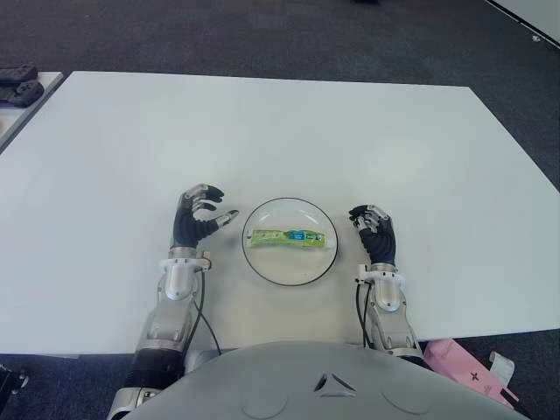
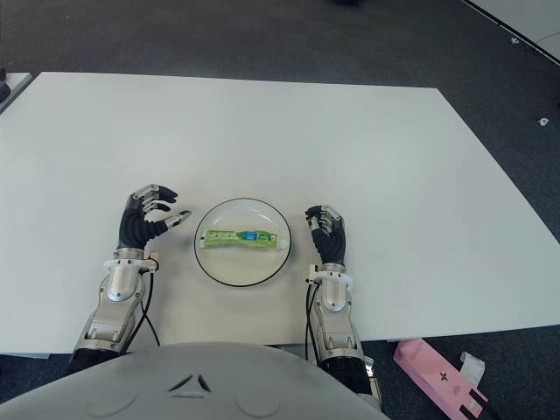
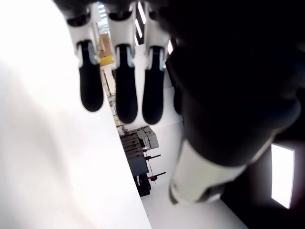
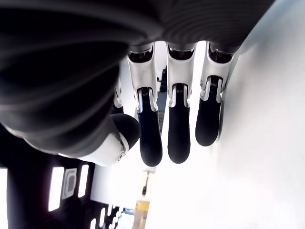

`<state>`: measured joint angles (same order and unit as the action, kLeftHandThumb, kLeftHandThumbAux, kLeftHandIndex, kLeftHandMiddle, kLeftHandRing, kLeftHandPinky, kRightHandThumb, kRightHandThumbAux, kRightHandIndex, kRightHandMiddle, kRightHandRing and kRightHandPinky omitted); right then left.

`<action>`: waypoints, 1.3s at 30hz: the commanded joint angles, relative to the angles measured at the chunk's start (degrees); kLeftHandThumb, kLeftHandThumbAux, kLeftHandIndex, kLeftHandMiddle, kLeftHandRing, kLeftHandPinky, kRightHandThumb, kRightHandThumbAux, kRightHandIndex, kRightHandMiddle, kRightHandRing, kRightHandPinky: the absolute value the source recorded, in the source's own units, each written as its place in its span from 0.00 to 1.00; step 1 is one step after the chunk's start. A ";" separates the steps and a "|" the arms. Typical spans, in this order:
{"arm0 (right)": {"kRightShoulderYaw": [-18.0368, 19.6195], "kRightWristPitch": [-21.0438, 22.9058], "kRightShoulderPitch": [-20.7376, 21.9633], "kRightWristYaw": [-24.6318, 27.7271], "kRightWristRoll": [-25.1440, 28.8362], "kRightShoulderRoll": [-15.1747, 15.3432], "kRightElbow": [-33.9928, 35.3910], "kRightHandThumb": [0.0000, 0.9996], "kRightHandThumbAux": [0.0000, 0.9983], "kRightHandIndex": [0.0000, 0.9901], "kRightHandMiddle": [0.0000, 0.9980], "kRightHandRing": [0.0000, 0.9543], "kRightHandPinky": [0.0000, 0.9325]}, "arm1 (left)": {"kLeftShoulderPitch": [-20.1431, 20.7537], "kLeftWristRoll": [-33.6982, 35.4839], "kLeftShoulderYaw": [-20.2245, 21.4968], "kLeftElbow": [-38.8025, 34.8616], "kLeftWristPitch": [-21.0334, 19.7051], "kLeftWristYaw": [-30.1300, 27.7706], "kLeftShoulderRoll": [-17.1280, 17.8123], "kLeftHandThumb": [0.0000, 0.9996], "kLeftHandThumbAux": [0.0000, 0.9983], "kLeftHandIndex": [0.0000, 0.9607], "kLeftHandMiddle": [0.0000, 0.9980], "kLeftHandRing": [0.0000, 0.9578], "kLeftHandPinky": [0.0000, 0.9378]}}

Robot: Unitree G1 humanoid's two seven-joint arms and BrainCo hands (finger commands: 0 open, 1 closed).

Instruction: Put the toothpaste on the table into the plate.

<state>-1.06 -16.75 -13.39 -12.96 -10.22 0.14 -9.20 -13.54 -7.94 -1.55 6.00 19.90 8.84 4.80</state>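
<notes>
Both the left hand (image 1: 199, 219) and right hand (image 1: 374, 229) hang loose and empty (toothpaste (image 1: 290, 237) lies crosswise in plate (image 1: 262, 262)).

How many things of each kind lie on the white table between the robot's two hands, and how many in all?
Plates: 1, the white plate
Toothpaste tubes: 1, the green toothpaste lying in the plate
Total: 2
The left hand and right hand show either side of the plate, both empty.
</notes>
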 commanded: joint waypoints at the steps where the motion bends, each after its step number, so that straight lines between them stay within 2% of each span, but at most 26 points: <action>1: 0.02 0.41 -0.09 -0.29 -0.28 -0.36 -0.62 0.70 0.74 0.43 0.47 0.47 0.47 | 0.60 5.51 0.82 1.76 0.73 -4.35 -0.67 0.00 0.96 0.47 0.45 0.48 0.49; 9: -0.04 -0.72 0.18 -0.05 -0.26 -0.20 -1.36 0.70 0.74 0.42 0.47 0.48 0.49 | 0.78 12.69 2.84 3.53 -1.78 -10.16 -0.90 0.00 0.99 0.47 0.45 0.47 0.48; 15: -0.03 -0.97 0.18 0.09 -0.26 -0.03 -1.51 0.69 0.74 0.42 0.47 0.48 0.49 | 0.89 14.83 3.75 4.26 -3.48 -12.47 -1.05 0.02 1.00 0.49 0.46 0.48 0.49; 21: 0.00 -1.97 0.20 0.48 0.13 0.11 -1.77 0.69 0.74 0.42 0.47 0.48 0.49 | 0.24 16.34 3.85 3.73 -8.76 -14.04 -0.76 0.09 1.00 0.52 0.48 0.50 0.50; 24: -0.04 -1.89 0.16 0.62 0.05 0.20 -1.58 0.69 0.74 0.42 0.47 0.48 0.50 | -0.11 16.44 3.75 3.15 -9.84 -14.64 -0.61 0.11 1.00 0.54 0.50 0.52 0.53; 30: 0.08 -0.36 -0.02 0.82 0.09 0.15 -0.83 0.69 0.74 0.42 0.46 0.47 0.47 | -0.91 16.39 3.50 2.88 -10.23 -16.48 -0.17 0.10 1.00 0.56 0.54 0.56 0.55; 39: 0.30 0.87 -0.20 0.49 0.19 -0.18 -0.35 0.69 0.74 0.42 0.46 0.48 0.48 | -1.98 17.85 3.72 3.10 -8.80 -18.50 -0.98 0.02 1.00 0.60 0.61 0.61 0.61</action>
<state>-1.01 -17.25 -13.37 -12.45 -10.06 0.19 -9.48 -14.23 9.18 2.04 7.88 12.20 -8.38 4.26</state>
